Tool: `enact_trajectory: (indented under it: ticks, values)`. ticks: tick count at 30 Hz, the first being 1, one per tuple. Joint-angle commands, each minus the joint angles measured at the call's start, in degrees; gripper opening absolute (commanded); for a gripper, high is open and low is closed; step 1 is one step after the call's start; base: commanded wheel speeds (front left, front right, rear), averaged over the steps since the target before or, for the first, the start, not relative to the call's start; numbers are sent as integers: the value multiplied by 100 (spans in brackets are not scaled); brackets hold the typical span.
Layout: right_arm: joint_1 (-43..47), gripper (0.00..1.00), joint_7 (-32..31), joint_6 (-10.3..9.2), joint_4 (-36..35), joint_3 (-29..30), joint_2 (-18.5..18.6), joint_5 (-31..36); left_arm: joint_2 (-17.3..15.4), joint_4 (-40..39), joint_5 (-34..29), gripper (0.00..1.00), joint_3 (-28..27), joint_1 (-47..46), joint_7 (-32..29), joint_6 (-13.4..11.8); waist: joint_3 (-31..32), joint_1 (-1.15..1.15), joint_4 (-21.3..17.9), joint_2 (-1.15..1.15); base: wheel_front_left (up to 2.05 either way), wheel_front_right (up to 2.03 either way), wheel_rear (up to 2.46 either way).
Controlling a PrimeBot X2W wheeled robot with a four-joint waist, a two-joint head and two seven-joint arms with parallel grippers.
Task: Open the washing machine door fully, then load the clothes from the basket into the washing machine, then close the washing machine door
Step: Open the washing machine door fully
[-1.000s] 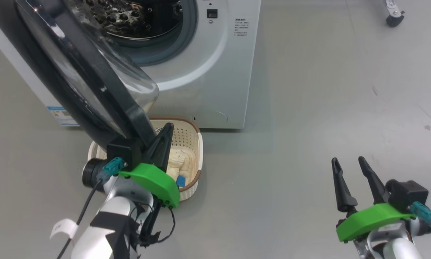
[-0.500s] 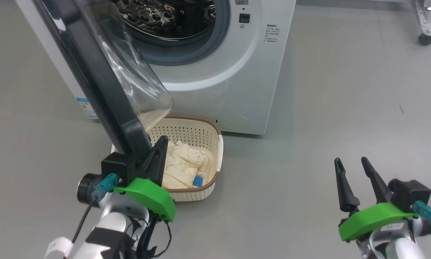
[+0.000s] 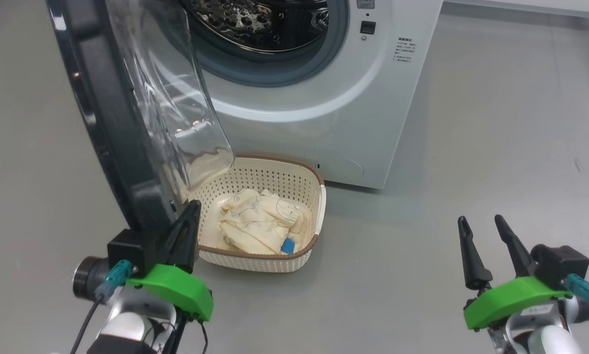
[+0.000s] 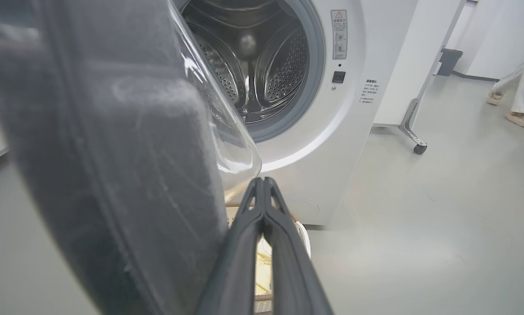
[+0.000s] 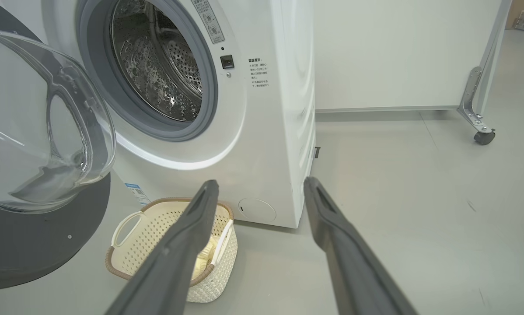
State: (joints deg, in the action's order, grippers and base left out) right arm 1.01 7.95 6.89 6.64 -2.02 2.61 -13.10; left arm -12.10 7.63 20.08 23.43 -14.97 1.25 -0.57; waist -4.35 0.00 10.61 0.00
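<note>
Head view: black-rimmed round glass washing machine door (image 3: 93, 123) stands open at ten o'clock, with the clenched, empty left gripper (image 3: 193, 206) beside its lower rim. Pale yellow clothes (image 3: 260, 221) lie in the cream perforated basket (image 3: 255, 260) at six o'clock. Right gripper (image 3: 480, 220) is released at four.

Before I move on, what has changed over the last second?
The shut left end effector has moved left with the washing machine door, which now stands wider open and uncovers more of the basket; the head view shifted too. Unchanged: clothes in the basket, right end effector open and idle.

The robot has tapered black fingers (image 3: 468, 255), green mounts (image 3: 513, 299), teal connectors (image 3: 577, 287) and silver wrists (image 3: 127, 318).
</note>
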Motion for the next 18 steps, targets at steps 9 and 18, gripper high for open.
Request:
enact_trajectory:
  ticks: [9,18]
  values:
    - [-132,100,-25,59,-223,-37,27,59,-436,-496,-14,0,-577,122,83,-285,-70,0,311,0,0,0,0]
    - [-185,100,-70,59,-239,7,27,88,-563,-603,83,0,-826,287,181,-464,-129,0,559,0,0,0,0]
